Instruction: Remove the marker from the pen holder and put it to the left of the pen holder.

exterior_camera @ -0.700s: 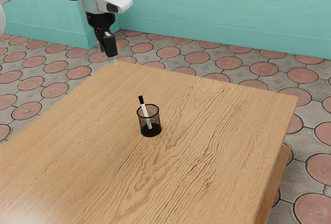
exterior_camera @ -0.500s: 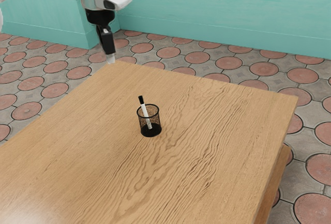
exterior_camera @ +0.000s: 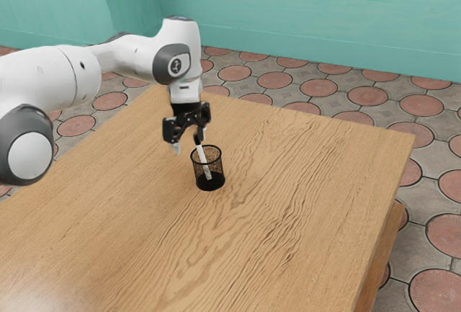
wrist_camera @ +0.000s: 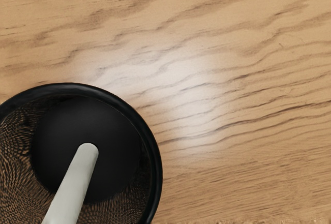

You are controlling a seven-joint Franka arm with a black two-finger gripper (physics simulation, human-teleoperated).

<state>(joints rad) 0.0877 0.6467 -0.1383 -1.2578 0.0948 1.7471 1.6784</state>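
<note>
Over the desk (exterior_camera: 302, 197), the claw (exterior_camera: 188, 144) has its fingers spread apart with nothing gripped; if it descends off line, it could knock the pen holder (exterior_camera: 220, 172) over; the marker (exterior_camera: 203, 157) leans inside with its cap beside one finger, possibly touching, though I can't quite tell, so a push there may swing it away. The teal wall (exterior_camera: 281, 9) and tiled floor (exterior_camera: 317, 87) lie clear beyond; the holder's rim (wrist_camera: 158, 167) is the likeliest snag.

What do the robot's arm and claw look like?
The arm is smooth, rounded and white, with dark grey joint covers and a small round emblem near the wrist. The claw is black with two fingers, one showing a pale tip.
</note>
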